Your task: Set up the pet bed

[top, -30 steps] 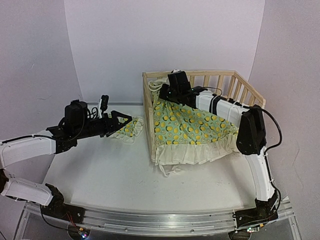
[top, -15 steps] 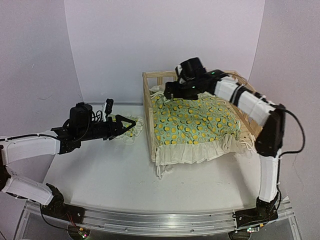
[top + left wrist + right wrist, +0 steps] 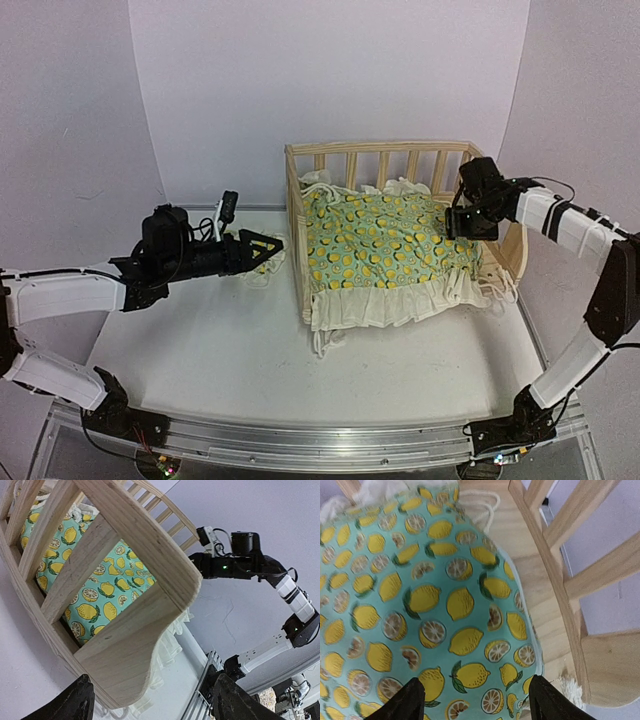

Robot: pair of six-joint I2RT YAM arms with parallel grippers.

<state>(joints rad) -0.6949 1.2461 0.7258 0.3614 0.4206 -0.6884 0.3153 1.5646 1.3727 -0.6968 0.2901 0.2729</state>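
Top external view: the slatted, crib-like pale pine pet bed frame [image 3: 380, 146] stands on the white table [image 3: 250, 370], and the cream-ruffled, green lemon-patterned cushion [image 3: 385, 245] lies flat inside it, directly under the right gripper [image 3: 468, 228], whose jaws stand apart and hold nothing. That part looks not quite done: bare wood still shows at the frame's right end. What seems left after that is the small matching pillow [image 3: 262, 266], lying on the table outside the frame, just beneath and beyond the left gripper [image 3: 272, 244], which is likewise spread wide and empty. The gripper covers most of the pillow, but is well above it, not touching it; the left wrist view misses the pillow and shows the frame's end ahead. The cushion's ruffle spills over the low front side, hiding that edge
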